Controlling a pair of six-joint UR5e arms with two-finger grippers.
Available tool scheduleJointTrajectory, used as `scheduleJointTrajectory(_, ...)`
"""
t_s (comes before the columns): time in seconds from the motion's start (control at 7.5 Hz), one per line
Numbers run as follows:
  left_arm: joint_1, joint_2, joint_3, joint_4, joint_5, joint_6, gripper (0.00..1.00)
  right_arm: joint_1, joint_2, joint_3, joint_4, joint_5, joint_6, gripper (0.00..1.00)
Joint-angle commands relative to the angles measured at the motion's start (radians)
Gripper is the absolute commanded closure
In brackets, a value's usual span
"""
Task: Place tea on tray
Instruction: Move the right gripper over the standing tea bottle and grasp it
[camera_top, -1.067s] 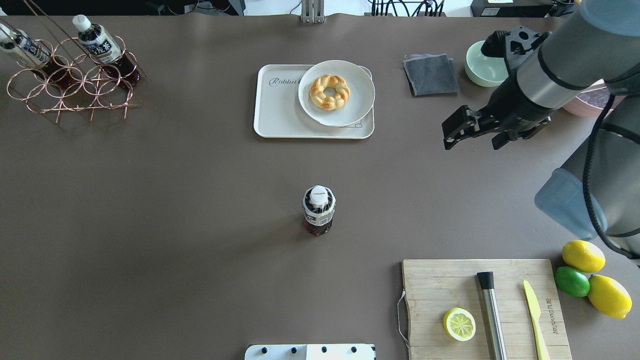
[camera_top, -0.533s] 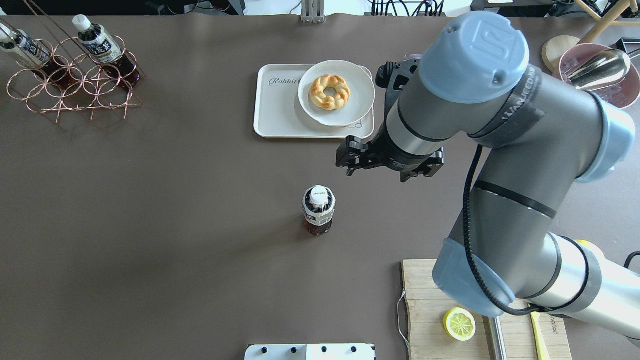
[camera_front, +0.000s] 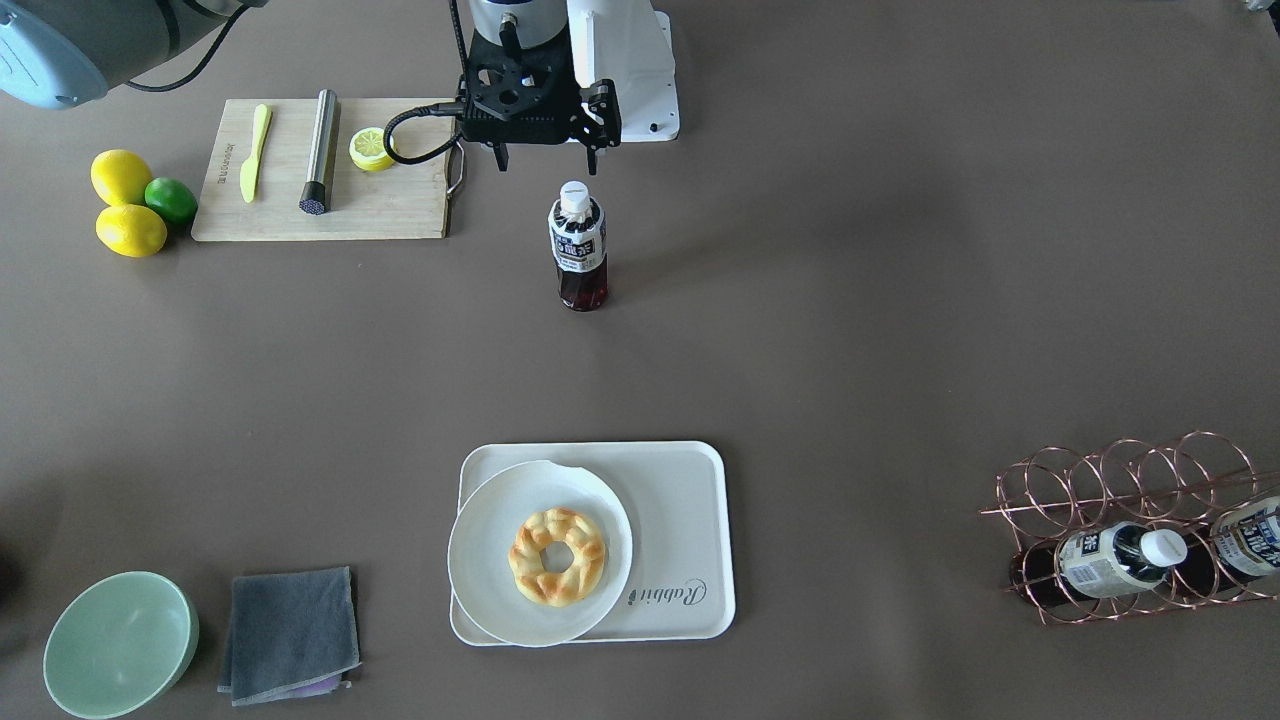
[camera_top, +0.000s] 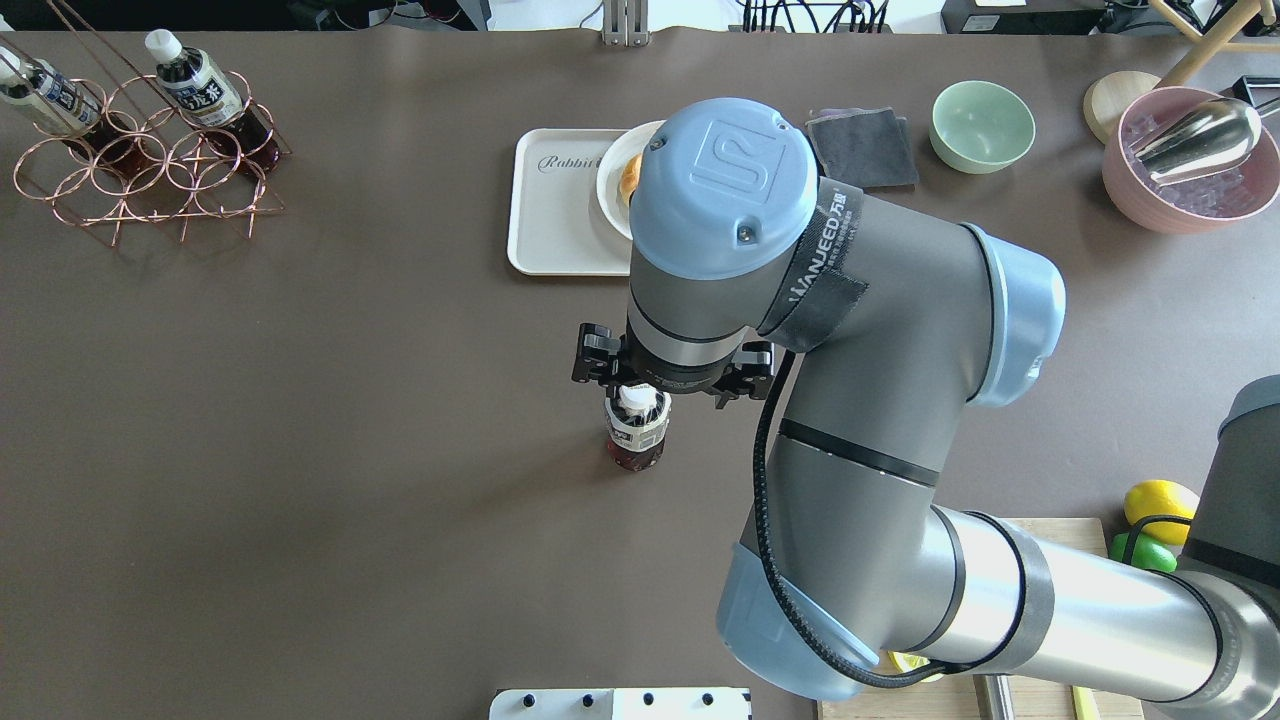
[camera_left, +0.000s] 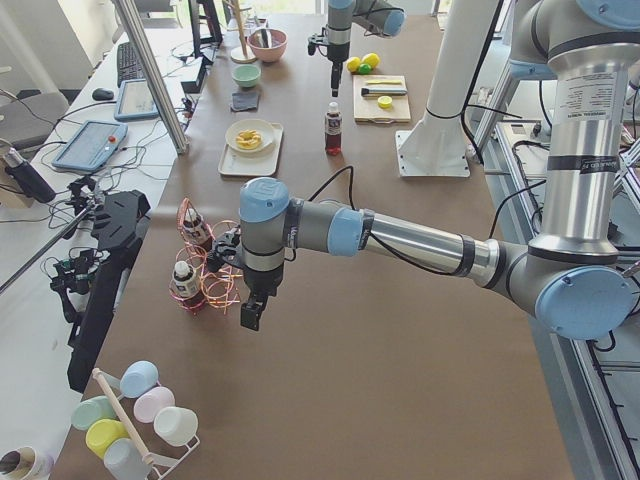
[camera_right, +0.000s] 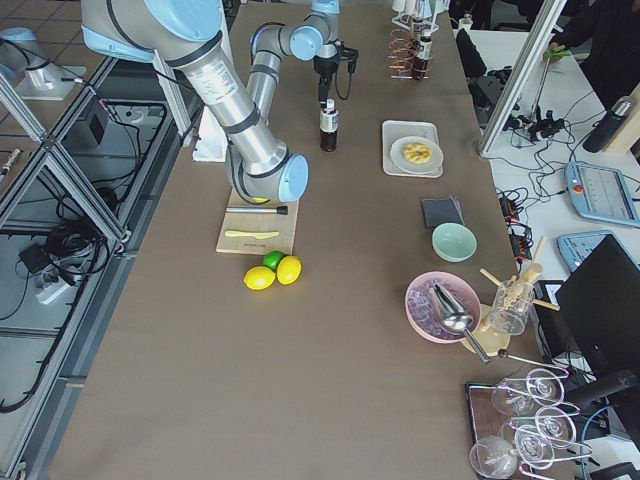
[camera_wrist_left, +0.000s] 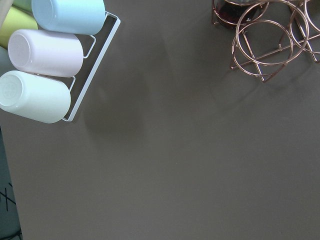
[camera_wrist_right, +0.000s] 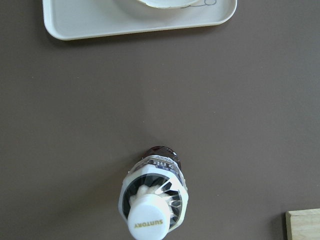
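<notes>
The tea bottle (camera_top: 637, 435) stands upright on the bare table near the middle, with a white cap and dark drink; it also shows in the front view (camera_front: 577, 250) and the right wrist view (camera_wrist_right: 154, 210). My right gripper (camera_front: 545, 158) is open and empty and hangs just above the cap, its fingers (camera_front: 592, 150) apart. The cream tray (camera_top: 555, 220) lies beyond the bottle, apart from it, and holds a white plate (camera_front: 500, 520) with a ring bread (camera_front: 557, 556). My left gripper (camera_left: 250, 315) shows only in the exterior left view, near the wire rack; it is open and empty.
A copper wire rack (camera_top: 150, 170) at the far left holds two more tea bottles (camera_top: 200, 90). A wooden board (camera_front: 380, 210) with a lemon half, a knife and a metal tool lies at the near right. A grey cloth (camera_top: 870, 150), green bowl (camera_top: 982, 125) and pink bowl (camera_top: 1190, 200) stand at the back right.
My right arm has swung from the back right, past the tray's corner, to over the tea bottle. The bottle has not moved.
</notes>
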Motion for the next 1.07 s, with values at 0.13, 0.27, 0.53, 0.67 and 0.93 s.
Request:
scheduleJointTrajectory(0.13,0.0,-0.01,0.018,-0.006,0.0,0.0,0.02,-0.031,0.06,-0.092,0.006,-0.064,-0.004,0.02)
scheduleJointTrajectory(0.27,0.0,-0.011,0.018,-0.006,0.0,0.0,0.02,-0.035,0.06,-0.092,0.006,-0.067,-0.004,0.08)
scheduleJointTrajectory(0.53,0.0,-0.01,0.02,-0.006,0.0,0.0,0.02,-0.037,0.056,-0.094,0.008,-0.07,0.001,0.23)
scheduleJointTrajectory(0.67,0.0,-0.008,0.02,-0.006,0.0,0.0,0.02,-0.04,0.048,-0.094,0.008,-0.087,-0.004,0.28)
scheduleJointTrajectory(0.93,0.0,-0.011,0.024,-0.006,0.0,0.0,0.02,-0.043,0.046,-0.104,0.012,-0.095,-0.002,0.37)
